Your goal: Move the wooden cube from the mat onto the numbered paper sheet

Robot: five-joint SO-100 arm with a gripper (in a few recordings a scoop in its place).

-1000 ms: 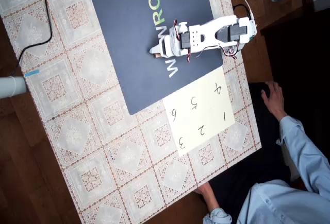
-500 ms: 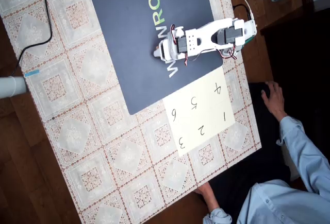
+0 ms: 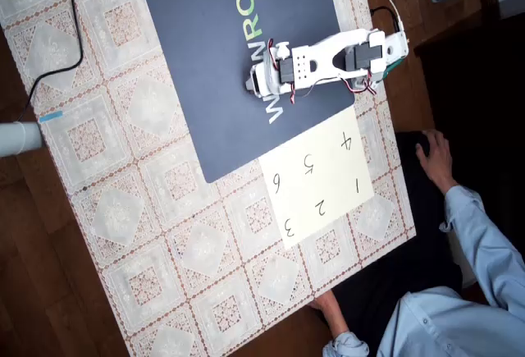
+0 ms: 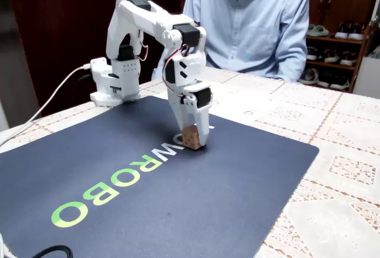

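Note:
The wooden cube (image 4: 190, 138) is a small tan block gripped between the fingers of my white gripper (image 4: 193, 142), which is shut on it. It sits at or just above the surface of the navy mat (image 4: 178, 204), beside the white W of the lettering. I cannot tell whether it touches the mat. In the overhead view my gripper (image 3: 253, 84) points left over the mat (image 3: 205, 86) and covers most of the cube. The numbered paper sheet (image 3: 316, 178) lies just off the mat's lower right corner, clear of the gripper.
A lace-patterned tablecloth (image 3: 164, 234) covers the table. The arm's base (image 4: 113, 86) stands at the mat's far edge with a white cable (image 4: 47, 107). A person sits close to the table, one hand (image 3: 433, 156) near the paper and another hand (image 3: 330, 312) at the table's edge.
My gripper has drawn back slightly toward the arm's base, rightward in the overhead view, and has closed on the cube. The person has not moved.

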